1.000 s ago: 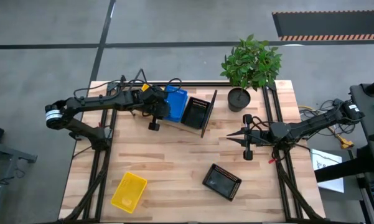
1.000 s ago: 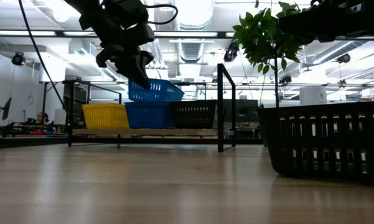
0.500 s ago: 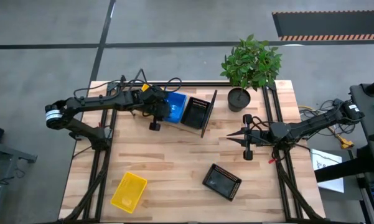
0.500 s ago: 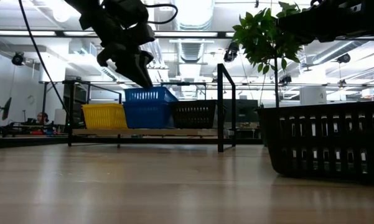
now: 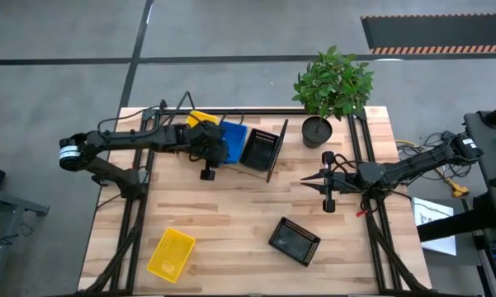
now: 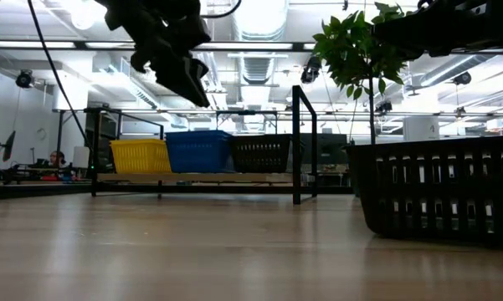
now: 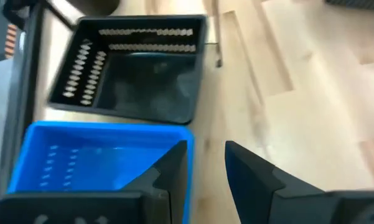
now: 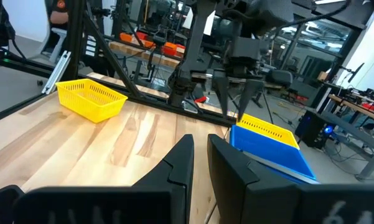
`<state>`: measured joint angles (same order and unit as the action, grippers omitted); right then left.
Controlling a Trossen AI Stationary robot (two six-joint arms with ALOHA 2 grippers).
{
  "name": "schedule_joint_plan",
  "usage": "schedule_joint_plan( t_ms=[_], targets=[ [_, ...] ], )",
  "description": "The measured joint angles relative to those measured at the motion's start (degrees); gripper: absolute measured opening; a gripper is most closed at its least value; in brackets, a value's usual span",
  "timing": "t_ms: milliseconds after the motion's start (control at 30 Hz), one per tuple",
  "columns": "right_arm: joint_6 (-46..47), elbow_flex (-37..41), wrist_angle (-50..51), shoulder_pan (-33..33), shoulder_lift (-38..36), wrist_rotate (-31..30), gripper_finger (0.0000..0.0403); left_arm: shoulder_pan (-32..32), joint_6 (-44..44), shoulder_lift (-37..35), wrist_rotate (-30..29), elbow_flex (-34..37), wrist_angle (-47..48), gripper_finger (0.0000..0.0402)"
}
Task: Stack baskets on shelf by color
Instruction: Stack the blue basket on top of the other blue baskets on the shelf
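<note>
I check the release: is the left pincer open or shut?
Open: the left pincer shows a gap between its fingers, above the blue baskets, holding nothing.

Bright overhead lighting; left wrist view blurred.

We see a light-wood shelf [image 6: 192,176] with black wire end frames, carrying a yellow basket [image 6: 140,155], two nested blue baskets [image 6: 199,151] and a black basket [image 6: 260,154], all mesh-sided. On the pale striped-plank tabletop [image 5: 231,214] lie a second yellow basket [image 5: 171,253] and a second black basket [image 5: 295,240]. A green-leaved plant [image 5: 333,81] stands in a black pot [image 5: 317,132]. Both arms are dark.
</note>
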<state>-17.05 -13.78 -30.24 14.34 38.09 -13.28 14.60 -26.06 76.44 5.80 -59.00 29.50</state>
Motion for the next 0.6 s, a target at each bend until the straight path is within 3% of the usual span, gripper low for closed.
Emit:
schedule_joint_plan(
  t_ms=[233, 600],
  targets=[
    [0.6, 0.0, 0.1, 0.0, 0.0, 0.0, 0.0038, -4.1, 6.3, 0.2, -0.5, 0.8, 2.4, 0.0091],
    [0.6, 0.0, 0.3, 0.0, 0.0, 0.0, 0.0038, -4.3, 6.1, 2.2, -15.7, 6.5, 4.3, 0.0091]
  ],
)
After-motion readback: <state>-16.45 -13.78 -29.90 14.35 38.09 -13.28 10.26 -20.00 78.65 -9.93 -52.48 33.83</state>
